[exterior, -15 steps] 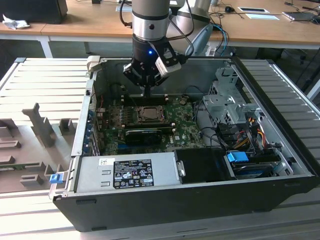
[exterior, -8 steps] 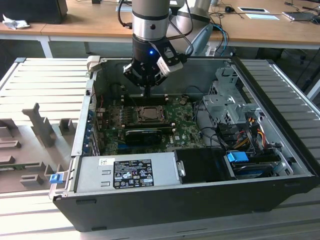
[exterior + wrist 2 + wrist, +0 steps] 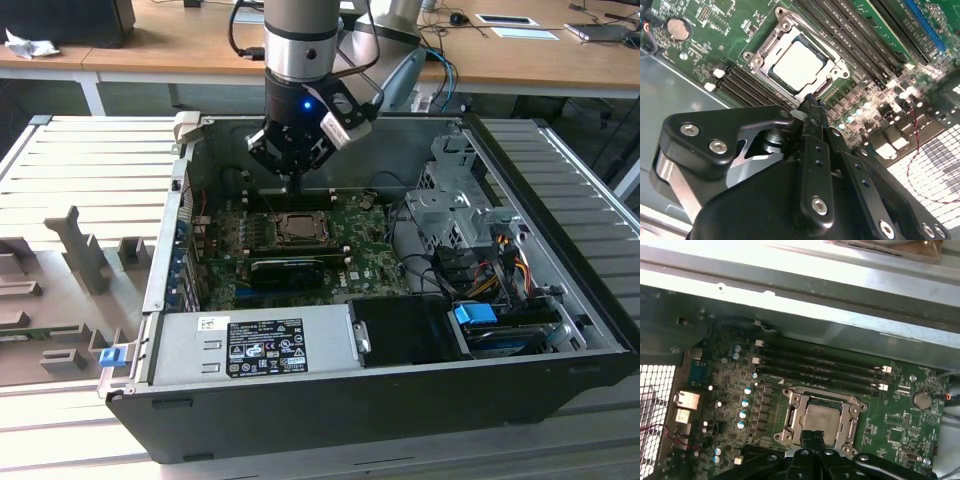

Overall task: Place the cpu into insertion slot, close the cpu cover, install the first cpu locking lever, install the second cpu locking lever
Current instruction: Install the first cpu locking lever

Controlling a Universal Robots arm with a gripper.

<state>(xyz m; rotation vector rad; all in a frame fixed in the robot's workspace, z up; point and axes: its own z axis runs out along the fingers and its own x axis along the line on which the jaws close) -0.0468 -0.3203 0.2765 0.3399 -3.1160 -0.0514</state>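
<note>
The cpu (image 3: 297,228) lies flat in its socket on the green motherboard, its pale metal top showing in both wrist views (image 3: 799,64) (image 3: 821,419). The cpu cover (image 3: 763,50) (image 3: 792,411), a grey metal frame, lies down around the chip, which shows through its square window. My gripper (image 3: 293,186) hangs straight above the socket's far edge, inside the open computer case. Its two black fingers (image 3: 812,107) are pressed together with nothing between them, and their tips (image 3: 815,436) hang well above the socket's rim.
Long black memory slots (image 3: 820,367) run beside the socket. A black finned card (image 3: 285,268) lies in front of it, then the power supply (image 3: 250,345). A metal drive cage (image 3: 455,200) and cables fill the exterior view's right. The case wall (image 3: 805,300) stands behind.
</note>
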